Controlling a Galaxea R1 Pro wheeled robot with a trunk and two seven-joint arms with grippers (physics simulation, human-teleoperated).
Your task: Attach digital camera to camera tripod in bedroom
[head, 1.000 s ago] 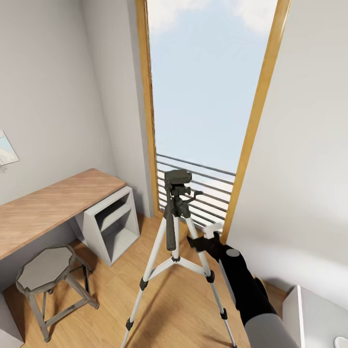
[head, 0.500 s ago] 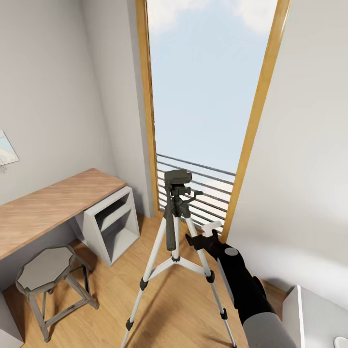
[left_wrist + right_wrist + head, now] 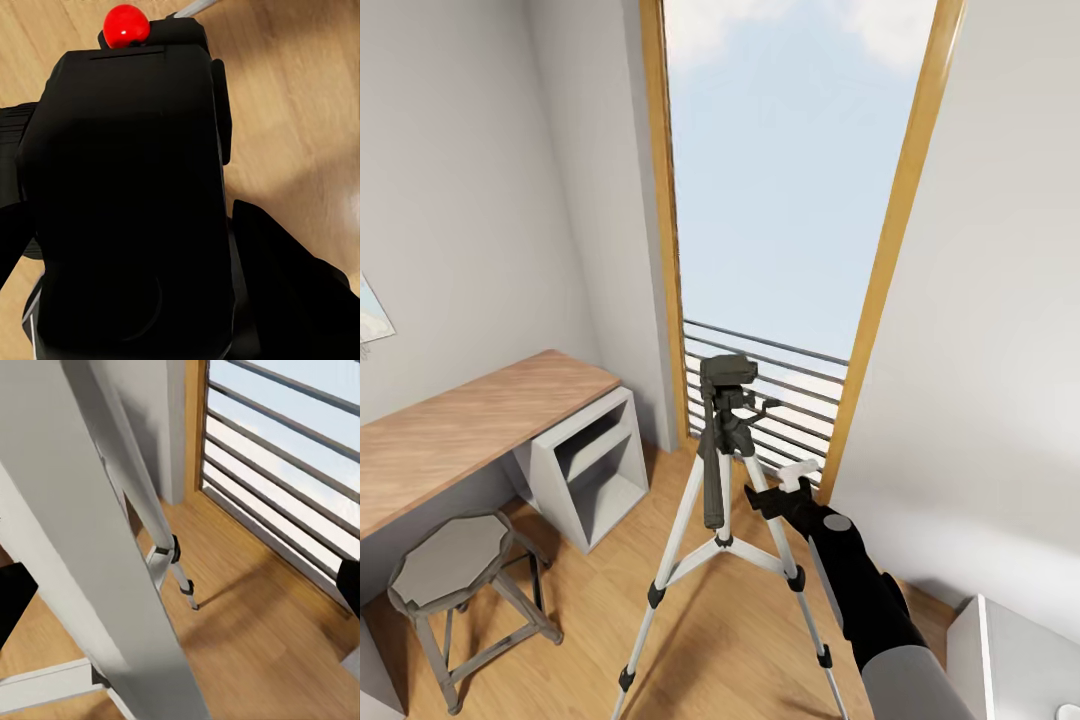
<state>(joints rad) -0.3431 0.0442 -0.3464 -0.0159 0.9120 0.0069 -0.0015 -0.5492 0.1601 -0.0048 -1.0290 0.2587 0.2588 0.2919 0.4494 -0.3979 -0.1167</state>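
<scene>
Camera tripod [image 3: 722,480] upright before the balcony window, right tool [image 3: 785,490] open at one silver leg, left tool [image 3: 247,300] closed around the digital camera [image 3: 127,202]

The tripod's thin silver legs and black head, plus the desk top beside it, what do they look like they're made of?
The tall silver-legged camera tripod has legs that look like pale brushed metal, probably aluminium, given their smooth grey sheen. Its black head appears matte, likely plastic, with no shine. The brown desk top looks like wood, showing streaked grain, though it could be laminate.
</scene>
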